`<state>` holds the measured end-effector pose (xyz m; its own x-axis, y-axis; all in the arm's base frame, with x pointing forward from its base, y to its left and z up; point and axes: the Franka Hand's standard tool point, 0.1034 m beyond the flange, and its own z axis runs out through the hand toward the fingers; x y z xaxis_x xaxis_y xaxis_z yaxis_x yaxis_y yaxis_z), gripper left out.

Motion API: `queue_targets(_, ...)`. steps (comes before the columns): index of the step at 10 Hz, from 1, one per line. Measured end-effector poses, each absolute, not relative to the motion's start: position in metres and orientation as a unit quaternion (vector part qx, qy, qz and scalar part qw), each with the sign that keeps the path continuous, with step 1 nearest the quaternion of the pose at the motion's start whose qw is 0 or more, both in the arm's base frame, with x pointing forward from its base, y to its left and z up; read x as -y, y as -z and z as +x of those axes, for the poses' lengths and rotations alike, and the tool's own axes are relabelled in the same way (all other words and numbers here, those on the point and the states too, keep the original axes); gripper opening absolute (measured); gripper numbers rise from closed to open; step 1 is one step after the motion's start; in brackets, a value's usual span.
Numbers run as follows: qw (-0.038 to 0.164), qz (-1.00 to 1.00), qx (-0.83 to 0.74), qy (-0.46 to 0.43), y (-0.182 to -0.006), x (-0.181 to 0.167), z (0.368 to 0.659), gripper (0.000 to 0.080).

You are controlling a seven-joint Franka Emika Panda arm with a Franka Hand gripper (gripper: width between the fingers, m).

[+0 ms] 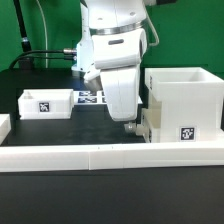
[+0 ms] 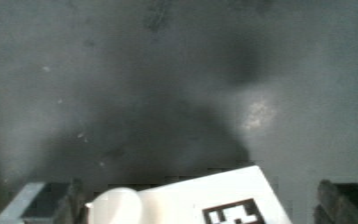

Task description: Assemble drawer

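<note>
The tall white drawer housing (image 1: 185,100) stands at the exterior view's right, with a tag on its front. One small white tray (image 1: 45,103) with a tag lies at the exterior view's left. My gripper (image 1: 131,126) hangs low just beside the housing. In the wrist view the gripper (image 2: 197,206) has its dark fingers (image 2: 43,204) wide apart. A second white tray (image 2: 247,195), with a round knob (image 2: 123,208) and a tag, lies between them. Neither finger touches it. In the exterior view this tray (image 1: 149,122) sits mostly inside the housing, partly hidden by the arm.
The long low white border wall (image 1: 100,155) runs along the front of the black table. The marker board (image 1: 90,98) lies flat behind the arm, between the left tray and the housing. Cables and a green backdrop are at the back.
</note>
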<state>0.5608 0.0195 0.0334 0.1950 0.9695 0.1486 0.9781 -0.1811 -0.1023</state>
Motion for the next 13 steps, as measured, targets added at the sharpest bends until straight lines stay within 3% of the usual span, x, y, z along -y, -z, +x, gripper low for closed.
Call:
queue_targets(3,0.083,-0.777,0.624,0.021,-0.042,0.001,0.550,0.0648)
queue_targets(8,0.068,-0.797,0.600,0.018,-0.077,0.042,0.514,0.0648)
queue_targets(13,0.067,-0.813,0.579,0.015,-0.082,0.053,0.502,0.0648)
